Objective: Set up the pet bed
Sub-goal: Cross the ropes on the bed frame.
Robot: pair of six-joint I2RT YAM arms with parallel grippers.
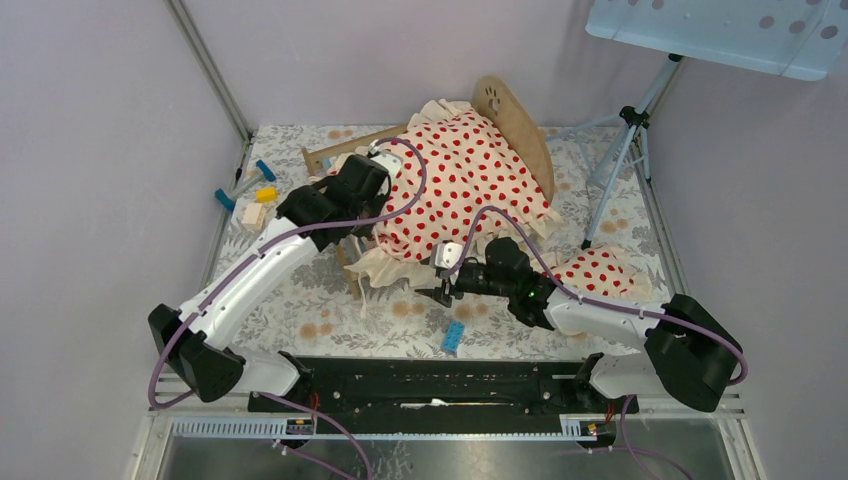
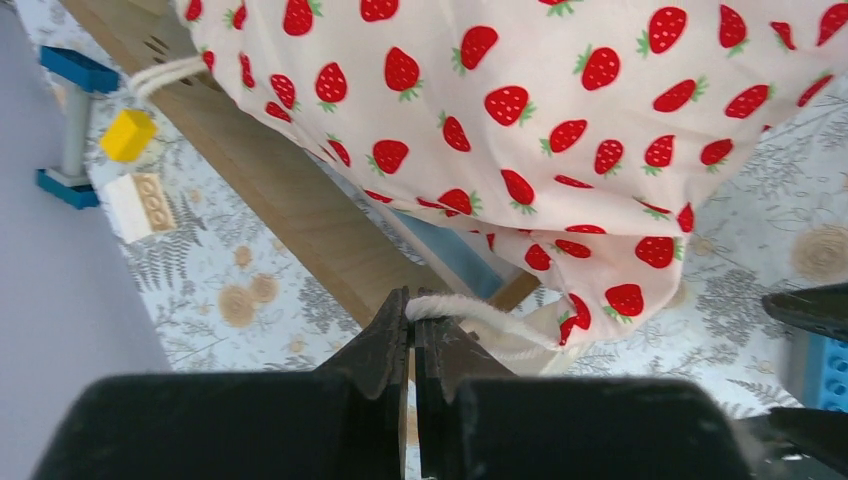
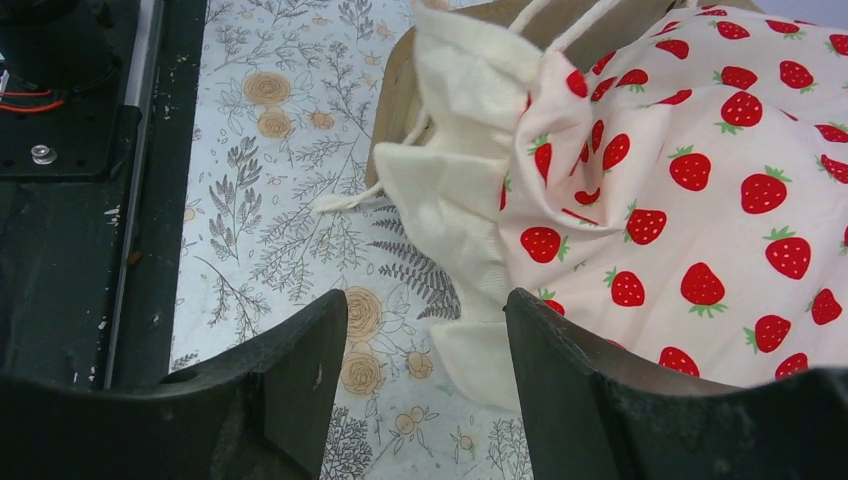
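Observation:
The pet bed stands at the back middle of the table, its rounded wooden end board (image 1: 515,125) upright. A cream blanket with red strawberries (image 1: 465,180) is draped over it. In the left wrist view the wooden side rail (image 2: 290,200) and a strip of blue mattress (image 2: 455,255) show under the blanket (image 2: 560,110). My left gripper (image 2: 412,305), at the bed's near-left corner (image 1: 352,245), is shut on a white cord (image 2: 480,312) that runs to the blanket's edge. My right gripper (image 3: 428,310) stands open by the blanket's cream ruffle (image 3: 470,200), holding nothing, at the near edge of the blanket (image 1: 440,285).
A small strawberry pillow (image 1: 600,270) lies beside the right arm. Loose bricks (image 1: 250,195) sit at the table's left edge, among them a yellow one (image 2: 128,135) and a white one (image 2: 140,205). A blue brick (image 1: 452,338) lies near the front. A tripod (image 1: 620,150) stands at the right rear.

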